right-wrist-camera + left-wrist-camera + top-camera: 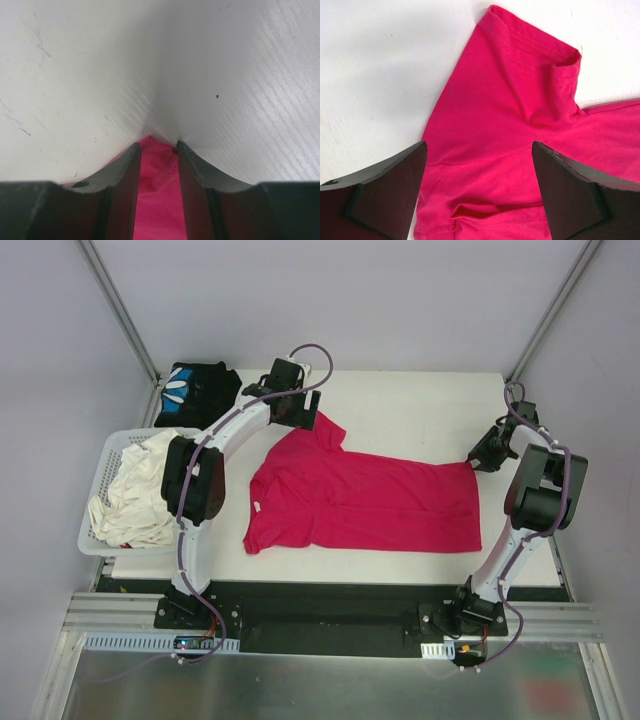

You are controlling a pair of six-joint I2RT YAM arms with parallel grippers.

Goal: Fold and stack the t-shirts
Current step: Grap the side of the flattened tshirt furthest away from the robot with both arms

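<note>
Magenta t-shirt (370,502), its corner loose between the right gripper's part-open fingers, may slip; left gripper (479,145) gapes wide.

Top view: left gripper (303,412) covers far sleeve tip of red shirt (370,502). Black shirt (200,388): print too small to make out. Basket (100,472): pale cloth (135,495) bunched, item count unclear. Right gripper (472,460): tips too small to resolve.
Left wrist: shirt cut by bottom and right edges.
Right wrist: shirt seen only as strip between fingers (122,180), rest below frame.
</note>
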